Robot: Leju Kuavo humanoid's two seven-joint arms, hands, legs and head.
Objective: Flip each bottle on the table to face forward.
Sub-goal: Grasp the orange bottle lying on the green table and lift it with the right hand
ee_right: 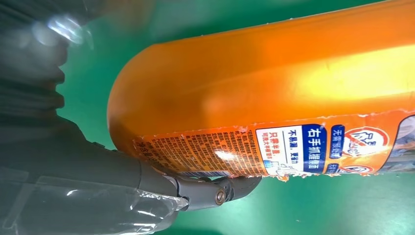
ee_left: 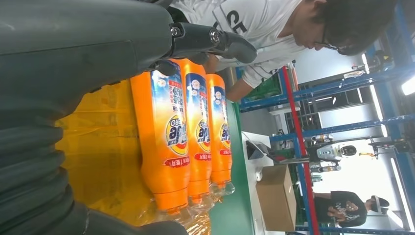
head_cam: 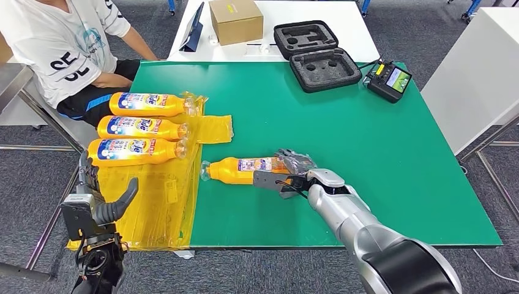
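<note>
Orange bottle (head_cam: 245,170) lies centre frame on the green table (head_cam: 367,153) in the head view, the right hand (head_cam: 292,171) gripping its base; the left hand (head_cam: 101,205) hangs empty, fingers apart, lower left. Right wrist view: back label up, fingers (ee_right: 215,193) low, so the slick plastic could slip mid-roll.

Bright, even indoor light; close wrist views partly soft.

The head view is sharp, with faint shadows on the green table mat (head_cam: 343,128) and mild bending at the edges. In the right wrist view, glare streaks the glossy orange plastic bottle (ee_right: 274,93), and the plastic-wrapped grey right hand (ee_right: 73,161) is blurred. The left wrist view's background windows are blown out white.
</note>
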